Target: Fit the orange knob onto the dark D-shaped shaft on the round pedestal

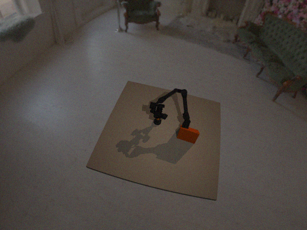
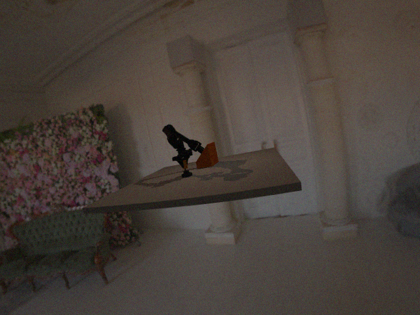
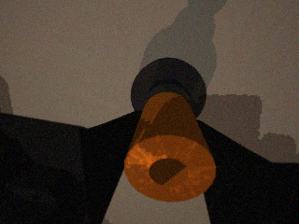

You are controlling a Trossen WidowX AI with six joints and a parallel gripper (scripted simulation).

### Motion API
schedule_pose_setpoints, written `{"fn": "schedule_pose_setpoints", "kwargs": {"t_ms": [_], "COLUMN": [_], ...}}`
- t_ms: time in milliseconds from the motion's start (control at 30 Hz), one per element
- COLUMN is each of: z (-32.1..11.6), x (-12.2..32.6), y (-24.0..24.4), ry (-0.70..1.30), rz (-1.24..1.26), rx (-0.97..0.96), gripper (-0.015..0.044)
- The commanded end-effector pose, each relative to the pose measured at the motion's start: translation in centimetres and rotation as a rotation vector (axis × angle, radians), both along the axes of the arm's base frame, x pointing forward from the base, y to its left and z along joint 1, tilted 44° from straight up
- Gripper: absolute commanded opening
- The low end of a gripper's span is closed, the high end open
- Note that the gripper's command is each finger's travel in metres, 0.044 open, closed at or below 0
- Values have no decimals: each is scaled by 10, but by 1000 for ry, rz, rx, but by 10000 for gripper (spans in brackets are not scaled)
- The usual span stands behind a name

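Hand (image 1: 158,118) (image 2: 185,161) (image 3: 166,120) part-way closed, clamped on orange knob (image 1: 158,119) (image 2: 185,165) (image 3: 170,187). Knob held roughly upright, directly over round pedestal (image 1: 157,121) (image 2: 186,174) (image 3: 140,89). D-shaped hole visible in top end, wrist view; flat side toward lower right of that view. Shaft not distinguishable, so flat-to-flat match and seating depth: cannot tell.

Step in hand, by judgement: finding the right turn, then pressing down. Best done with knob centred on shaft and axis kept vertical, light downward push, slow small twists one way, then back if no drop. Pushing hard while misaligned: likely to tilt knob or slip it in the grip. Once sliding, twist to be stopped and push kept straight until knob meets pedestal; only then fingers opened and lifted straight off.

Farther out, pedestal standing on worktop (image 1: 148,173) (image 2: 189,199) (image 3: 56,61), orange block (image 1: 187,135) (image 2: 208,157) at arm's base, well apart from knob.
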State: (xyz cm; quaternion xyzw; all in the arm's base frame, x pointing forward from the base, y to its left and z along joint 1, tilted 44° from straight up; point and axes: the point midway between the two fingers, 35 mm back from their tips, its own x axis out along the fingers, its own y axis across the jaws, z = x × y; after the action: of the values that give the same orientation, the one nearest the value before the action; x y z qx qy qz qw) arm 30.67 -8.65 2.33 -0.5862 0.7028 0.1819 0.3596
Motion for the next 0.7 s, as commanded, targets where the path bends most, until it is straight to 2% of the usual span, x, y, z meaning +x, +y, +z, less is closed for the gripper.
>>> {"fn": "schedule_pose_setpoints", "kwargs": {"t_ms": [0,667], "z": [2,0], "x": [-1,0], "y": [1,1], "ry": [72,79], "rz": [83,90], "rx": [5,5], "gripper": [0,0]}}
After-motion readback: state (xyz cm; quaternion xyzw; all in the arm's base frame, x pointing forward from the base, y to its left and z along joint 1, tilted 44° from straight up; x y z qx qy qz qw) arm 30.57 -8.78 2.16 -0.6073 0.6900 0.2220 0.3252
